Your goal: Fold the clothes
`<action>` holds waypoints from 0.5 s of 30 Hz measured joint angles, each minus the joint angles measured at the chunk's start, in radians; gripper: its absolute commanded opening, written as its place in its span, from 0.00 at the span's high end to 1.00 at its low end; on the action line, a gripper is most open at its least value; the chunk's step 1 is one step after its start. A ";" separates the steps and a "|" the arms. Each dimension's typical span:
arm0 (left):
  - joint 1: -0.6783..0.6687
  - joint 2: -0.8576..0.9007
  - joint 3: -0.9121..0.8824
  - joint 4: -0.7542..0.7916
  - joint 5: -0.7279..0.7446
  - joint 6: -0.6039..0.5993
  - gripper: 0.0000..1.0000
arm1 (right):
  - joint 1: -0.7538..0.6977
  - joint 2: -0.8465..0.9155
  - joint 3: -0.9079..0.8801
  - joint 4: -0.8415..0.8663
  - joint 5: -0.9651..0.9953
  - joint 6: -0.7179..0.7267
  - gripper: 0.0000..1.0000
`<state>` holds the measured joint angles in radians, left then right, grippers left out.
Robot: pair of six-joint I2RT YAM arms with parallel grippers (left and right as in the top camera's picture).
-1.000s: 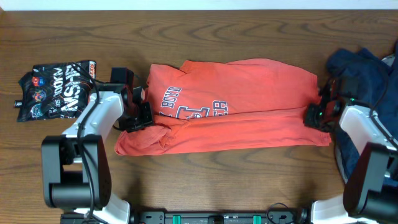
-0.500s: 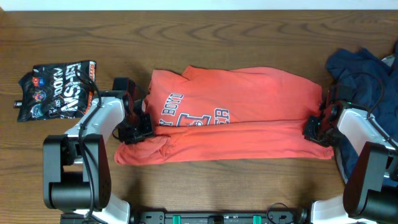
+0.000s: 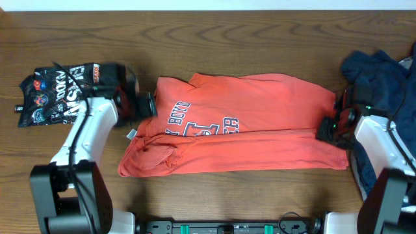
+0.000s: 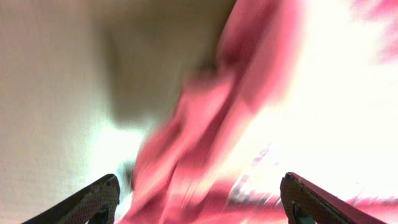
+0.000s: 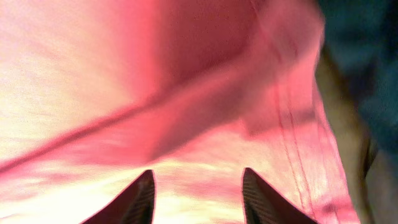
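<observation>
Both pairs of jaws stand parted, the left jaws just drawn back from the half-folded orange T-shirt (image 3: 273, 104) lying mid worktop (image 3: 227, 32), the right jaws at its edge: fold apparently laid

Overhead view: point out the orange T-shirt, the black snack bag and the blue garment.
Orange-red T-shirt (image 3: 279, 107): overhead view, plain cloth right of the print.
Black snack bag (image 3: 49, 97): overhead view, middle of its printed face.
Blue garment (image 3: 377, 75): overhead view, its crumpled upper folds.
</observation>
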<state>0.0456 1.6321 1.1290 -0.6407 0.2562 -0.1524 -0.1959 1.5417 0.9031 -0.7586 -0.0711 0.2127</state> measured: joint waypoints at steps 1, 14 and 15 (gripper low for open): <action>0.000 -0.002 0.036 0.040 0.007 0.000 0.16 | 0.007 -0.019 0.019 0.000 -0.017 -0.007 0.50; 0.000 0.312 0.190 0.333 0.193 -0.027 0.27 | 0.071 -0.080 0.064 -0.015 -0.109 -0.053 0.50; 0.000 0.329 0.190 0.335 0.201 -0.034 0.28 | 0.071 -0.080 0.064 -0.015 -0.110 -0.054 0.49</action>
<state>0.0452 1.9610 1.3193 -0.3054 0.4576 -0.1867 -0.1253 1.4612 0.9672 -0.7734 -0.1810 0.1589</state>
